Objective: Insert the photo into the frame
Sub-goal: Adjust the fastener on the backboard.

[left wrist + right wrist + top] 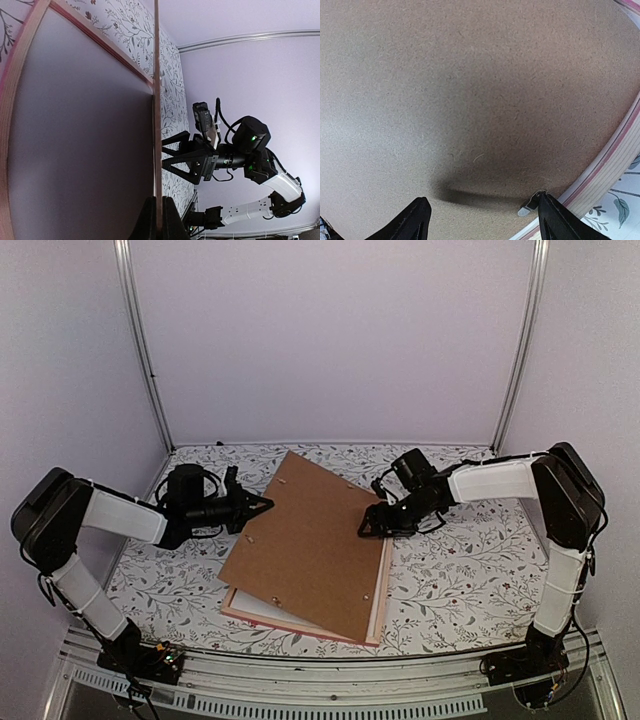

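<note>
The pink frame (383, 590) lies flat on the table. A brown hardboard backing (310, 540) rests tilted over it, with its left edge raised. My left gripper (262, 506) is shut on that raised edge; the left wrist view shows the board edge-on (157, 100) between the closed fingers (158, 200), above the frame's pink rim (20, 75). My right gripper (368, 528) is open just over the backing's right side (470, 90). One fingertip is beside a small metal clip (529, 206) near the frame edge (615, 160). The photo is hidden.
A white sheet (262, 607) shows under the backing at the frame's near left. The table has a floral cloth (460, 570). Plain walls and metal posts (140, 350) enclose the back and sides. The right arm (250, 145) shows in the left wrist view.
</note>
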Controlling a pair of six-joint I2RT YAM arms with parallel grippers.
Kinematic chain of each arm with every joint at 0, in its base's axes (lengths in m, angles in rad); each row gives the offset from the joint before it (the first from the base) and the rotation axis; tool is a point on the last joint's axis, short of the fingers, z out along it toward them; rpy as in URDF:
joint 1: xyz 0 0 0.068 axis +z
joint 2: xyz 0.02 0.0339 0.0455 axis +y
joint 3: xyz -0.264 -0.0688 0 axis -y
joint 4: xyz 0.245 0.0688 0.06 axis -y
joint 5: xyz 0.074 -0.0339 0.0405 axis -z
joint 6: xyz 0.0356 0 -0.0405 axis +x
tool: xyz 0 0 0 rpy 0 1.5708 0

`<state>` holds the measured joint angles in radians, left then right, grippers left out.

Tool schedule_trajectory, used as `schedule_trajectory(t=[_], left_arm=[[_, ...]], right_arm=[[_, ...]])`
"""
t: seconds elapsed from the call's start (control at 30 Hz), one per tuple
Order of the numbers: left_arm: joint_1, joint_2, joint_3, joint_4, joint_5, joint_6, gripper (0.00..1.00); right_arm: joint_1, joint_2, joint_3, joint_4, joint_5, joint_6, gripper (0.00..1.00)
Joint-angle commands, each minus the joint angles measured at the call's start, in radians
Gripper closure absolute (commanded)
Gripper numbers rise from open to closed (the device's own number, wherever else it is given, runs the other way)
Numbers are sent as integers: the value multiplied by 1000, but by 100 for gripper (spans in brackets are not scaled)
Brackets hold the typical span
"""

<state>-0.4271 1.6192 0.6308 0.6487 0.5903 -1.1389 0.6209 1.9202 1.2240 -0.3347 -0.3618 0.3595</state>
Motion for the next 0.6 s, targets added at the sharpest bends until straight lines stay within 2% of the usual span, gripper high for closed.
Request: schedule_trajectory(t=[0.0, 0.57], left_arm=[[2, -18, -1, 129, -11, -23, 100], [-3, 16, 7, 160, -11, -36, 100]], right_arm=[[8, 14, 37, -2, -6, 4, 23], [8, 20, 46, -7, 15, 9, 23]])
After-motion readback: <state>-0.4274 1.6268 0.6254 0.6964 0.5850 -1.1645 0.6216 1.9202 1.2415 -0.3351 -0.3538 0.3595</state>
